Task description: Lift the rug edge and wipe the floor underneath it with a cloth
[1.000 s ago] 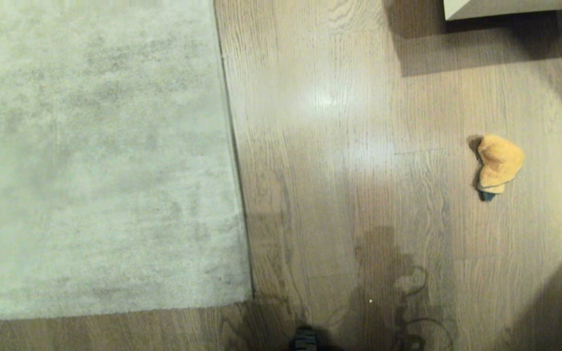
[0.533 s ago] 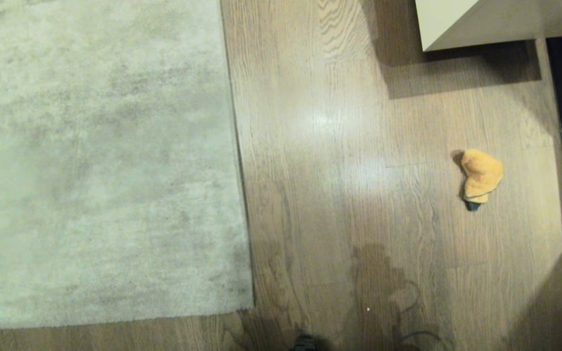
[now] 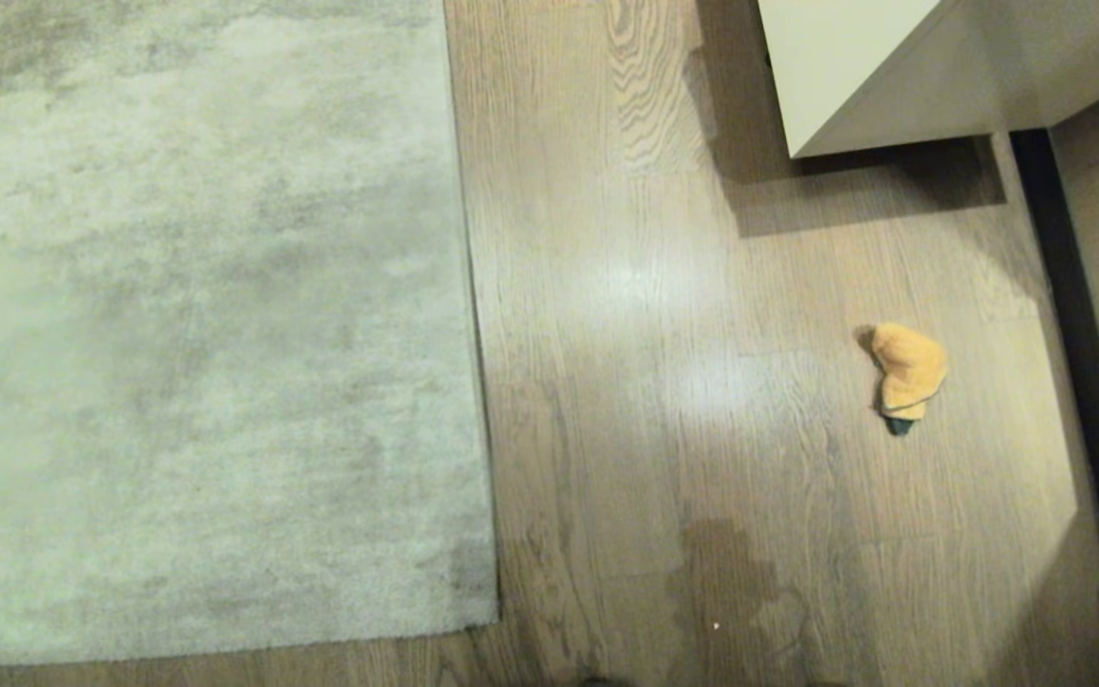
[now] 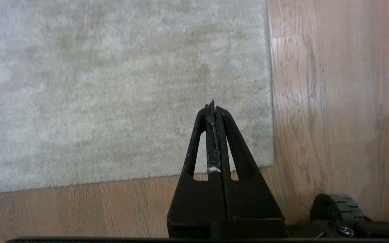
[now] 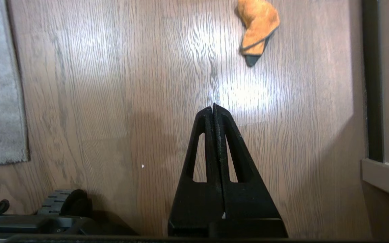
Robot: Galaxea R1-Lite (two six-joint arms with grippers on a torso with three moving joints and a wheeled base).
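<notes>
Right now both arms hang parked near you, nothing held: left gripper (image 4: 213, 107) clenched over the rug corner, right gripper (image 5: 213, 107) clenched over bare floor (image 3: 626, 382). You've got no cloth yet, so fetch it first. Approach w/ the right arm, open wide, drop straight onto the fat upper lump, not the thin dark tip. Cloth (image 3: 906, 375) lies at approx 2 o'clock on the floor, well apart from the rug edge (image 3: 475, 382). Its long axis runs 12-to-6, dark tip pointing at 6. Rug edge also runs near-to-far, lying flat.
</notes>
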